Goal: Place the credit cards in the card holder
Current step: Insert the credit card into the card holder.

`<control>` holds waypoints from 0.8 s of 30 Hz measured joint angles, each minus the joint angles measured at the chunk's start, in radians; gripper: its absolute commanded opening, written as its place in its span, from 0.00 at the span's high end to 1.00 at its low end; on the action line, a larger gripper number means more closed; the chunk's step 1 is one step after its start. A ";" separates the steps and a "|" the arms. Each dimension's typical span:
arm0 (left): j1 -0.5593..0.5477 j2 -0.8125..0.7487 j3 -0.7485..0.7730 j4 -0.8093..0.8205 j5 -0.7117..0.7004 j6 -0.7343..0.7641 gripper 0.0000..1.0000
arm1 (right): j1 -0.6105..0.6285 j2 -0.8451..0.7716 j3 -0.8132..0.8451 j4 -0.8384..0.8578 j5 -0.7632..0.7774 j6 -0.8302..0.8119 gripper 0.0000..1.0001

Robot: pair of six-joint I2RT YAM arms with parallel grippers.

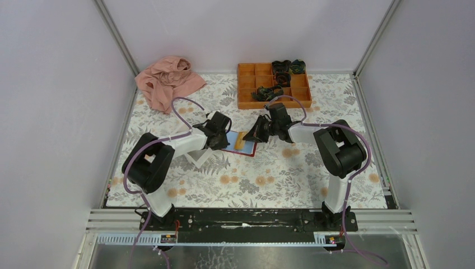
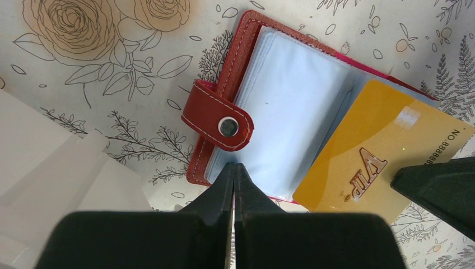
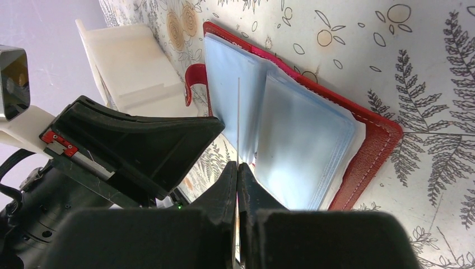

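The dark-red card holder (image 2: 224,84) lies open on the floral table, pale blue sleeves up and snap tab (image 2: 218,117) folded over. It also shows in the top view (image 1: 246,150) and the right wrist view (image 3: 369,140). My right gripper (image 3: 237,166) is shut on a golden-tan credit card (image 2: 375,151) marked VIP. The card shows edge-on in the right wrist view (image 3: 238,112), its far end at the blue sleeves (image 3: 302,140). My left gripper (image 2: 233,166) is shut, its tips on the holder's near edge. No other cards show.
A white tray (image 2: 50,168) sits just left of the holder, and also shows in the right wrist view (image 3: 134,73). An orange compartment box (image 1: 246,89) with dark items stands at the back. A pink cloth (image 1: 167,81) lies at the back left.
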 measured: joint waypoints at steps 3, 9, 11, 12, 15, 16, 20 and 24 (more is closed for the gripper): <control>0.000 0.000 0.001 -0.002 0.000 0.000 1.00 | 0.000 0.000 0.000 0.002 0.000 0.000 1.00; 0.000 0.000 0.001 -0.002 0.000 0.000 1.00 | 0.000 0.000 -0.010 0.006 0.000 0.000 1.00; 0.000 0.000 0.001 -0.002 0.000 0.000 1.00 | 0.000 0.000 -0.016 0.006 0.000 0.000 1.00; 0.000 0.001 0.001 -0.002 0.000 0.000 1.00 | 0.000 0.000 -0.019 0.006 0.000 0.000 1.00; -0.001 0.000 0.001 -0.002 -0.001 -0.001 1.00 | 0.000 0.000 -0.028 0.006 0.000 0.000 1.00; -0.001 0.000 0.001 -0.002 -0.002 0.000 1.00 | 0.000 0.000 -0.028 0.006 0.000 0.000 1.00; -0.003 0.001 0.001 -0.002 -0.004 -0.001 1.00 | 0.000 0.000 -0.032 0.010 0.000 0.000 1.00; -0.005 0.001 0.001 -0.002 -0.006 -0.001 1.00 | 0.000 0.000 -0.032 0.019 0.000 0.000 1.00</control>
